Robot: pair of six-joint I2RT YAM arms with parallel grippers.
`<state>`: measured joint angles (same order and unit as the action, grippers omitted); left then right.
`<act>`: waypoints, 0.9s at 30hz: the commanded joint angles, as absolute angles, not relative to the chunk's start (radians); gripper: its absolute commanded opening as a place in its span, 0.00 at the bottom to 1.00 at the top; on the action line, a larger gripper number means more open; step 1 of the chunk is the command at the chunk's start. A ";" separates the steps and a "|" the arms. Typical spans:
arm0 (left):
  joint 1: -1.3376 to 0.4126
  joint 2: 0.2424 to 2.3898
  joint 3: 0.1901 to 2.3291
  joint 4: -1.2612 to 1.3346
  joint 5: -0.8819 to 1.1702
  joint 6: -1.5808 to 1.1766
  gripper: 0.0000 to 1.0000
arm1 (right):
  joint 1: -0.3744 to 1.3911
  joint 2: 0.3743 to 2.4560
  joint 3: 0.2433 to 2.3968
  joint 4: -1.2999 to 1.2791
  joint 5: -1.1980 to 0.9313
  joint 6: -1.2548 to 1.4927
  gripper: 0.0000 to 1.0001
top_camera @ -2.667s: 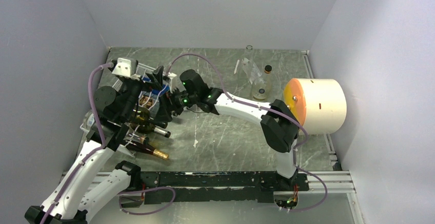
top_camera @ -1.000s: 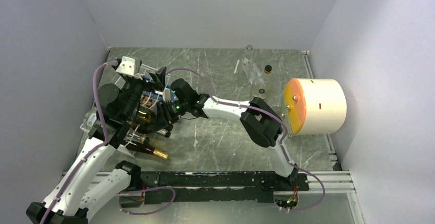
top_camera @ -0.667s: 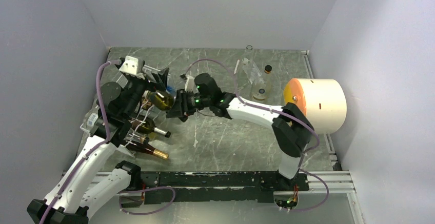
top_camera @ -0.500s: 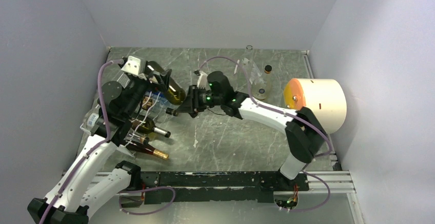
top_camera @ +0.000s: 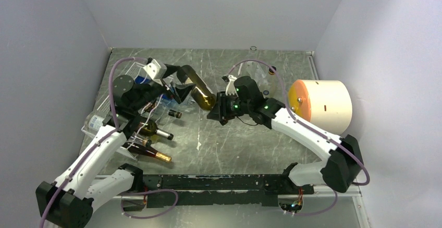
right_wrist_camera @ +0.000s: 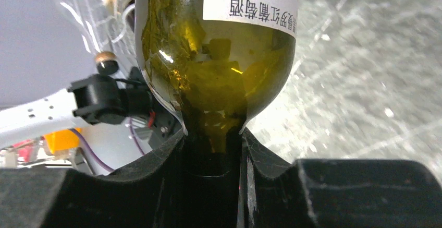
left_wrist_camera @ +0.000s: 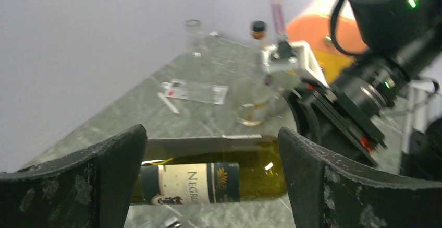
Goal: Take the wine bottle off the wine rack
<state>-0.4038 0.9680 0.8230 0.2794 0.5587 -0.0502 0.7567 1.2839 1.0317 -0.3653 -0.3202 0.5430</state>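
Moved since half a second ago: wine bottle [top_camera: 200, 96], olive glass, now further right of the wine rack [top_camera: 136, 125], clear of it and held in the air. Three other bottles [top_camera: 155, 132] lie in the rack's near rows. Left gripper [left_wrist_camera: 211, 134], just right of the rack: fingers spread wide, the bottle's labelled body seen across the gap. Right gripper [right_wrist_camera: 212, 170], further right of the rack: clamped on the bottle's neck.
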 commanded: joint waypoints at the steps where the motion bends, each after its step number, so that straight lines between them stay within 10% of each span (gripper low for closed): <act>1: -0.505 0.993 0.789 0.363 0.745 0.046 0.99 | 0.752 1.184 1.132 -0.545 -0.202 0.409 0.00; 16: -1.209 1.096 0.742 0.101 -0.074 0.863 0.97 | 0.755 1.078 1.107 -0.792 -0.336 0.350 0.00; 27: -1.212 1.220 0.751 0.228 -0.151 0.976 0.97 | 0.757 0.950 1.059 -0.817 -0.426 0.355 0.00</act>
<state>-1.2251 1.1885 0.7322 0.1726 -0.1089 0.9108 0.7544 1.0412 1.0462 -0.9119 -0.3420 0.3698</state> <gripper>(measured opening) 0.968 0.363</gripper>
